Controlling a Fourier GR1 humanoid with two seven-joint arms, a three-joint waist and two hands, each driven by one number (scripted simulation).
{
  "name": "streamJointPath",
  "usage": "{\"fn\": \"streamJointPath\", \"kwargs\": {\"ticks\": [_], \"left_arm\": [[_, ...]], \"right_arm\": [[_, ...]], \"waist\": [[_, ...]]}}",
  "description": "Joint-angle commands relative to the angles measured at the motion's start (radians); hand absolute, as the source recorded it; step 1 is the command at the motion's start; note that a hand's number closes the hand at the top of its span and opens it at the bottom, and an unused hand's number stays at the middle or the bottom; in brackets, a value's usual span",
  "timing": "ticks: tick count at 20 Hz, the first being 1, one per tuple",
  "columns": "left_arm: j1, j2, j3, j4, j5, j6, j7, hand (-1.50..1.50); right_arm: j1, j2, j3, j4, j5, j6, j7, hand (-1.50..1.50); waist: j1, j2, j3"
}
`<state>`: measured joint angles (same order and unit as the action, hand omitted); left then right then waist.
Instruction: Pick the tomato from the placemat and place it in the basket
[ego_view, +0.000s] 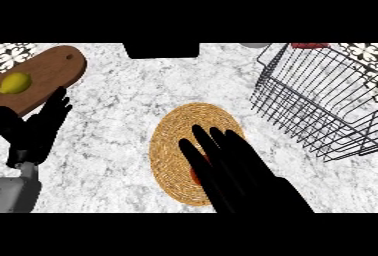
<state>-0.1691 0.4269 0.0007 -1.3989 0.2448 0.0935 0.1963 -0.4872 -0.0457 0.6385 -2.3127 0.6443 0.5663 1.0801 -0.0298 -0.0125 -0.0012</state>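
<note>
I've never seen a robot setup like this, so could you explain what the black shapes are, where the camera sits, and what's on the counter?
The camera looks steeply down from the robot's head at a marble counter. The black shapes are its two hands. The right hand, fingers straight, lies over a round woven placemat, covering most of a red tomato; it does not appear to grip it. The left hand rests open at the left edge. Also present: a wire basket at right and a wooden cutting board carrying a yellow lemon-like fruit.
</note>
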Motion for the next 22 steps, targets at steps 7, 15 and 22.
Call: {"fn": "streamJointPath", "kwargs": {"ticks": [7, 15, 22], "left_arm": [[0.002, -0.016, 0.017, 0.025, -0.025, -0.033, -0.027, 0.0], [-0.017, -0.071, -0.006, 0.057, -0.073, -0.003, -0.046, 0.0], [0.008, -0.051, 0.014, -0.059, -0.06, -0.033, 0.024, 0.0]], "right_arm": [[0.263, -0.116, 0.068, -0.189, 0.126, -0.029, -0.02, -1.5], [0.389, -0.188, 0.135, 0.112, 0.337, -0.417, -0.382, -1.5], [0.428, -0.101, 0.097, 0.427, 0.326, -0.709, -0.614, -1.5]], "waist": [[0.017, 0.009, 0.002], [0.021, 0.012, 0.002], [0.036, 0.013, 0.002]]}}
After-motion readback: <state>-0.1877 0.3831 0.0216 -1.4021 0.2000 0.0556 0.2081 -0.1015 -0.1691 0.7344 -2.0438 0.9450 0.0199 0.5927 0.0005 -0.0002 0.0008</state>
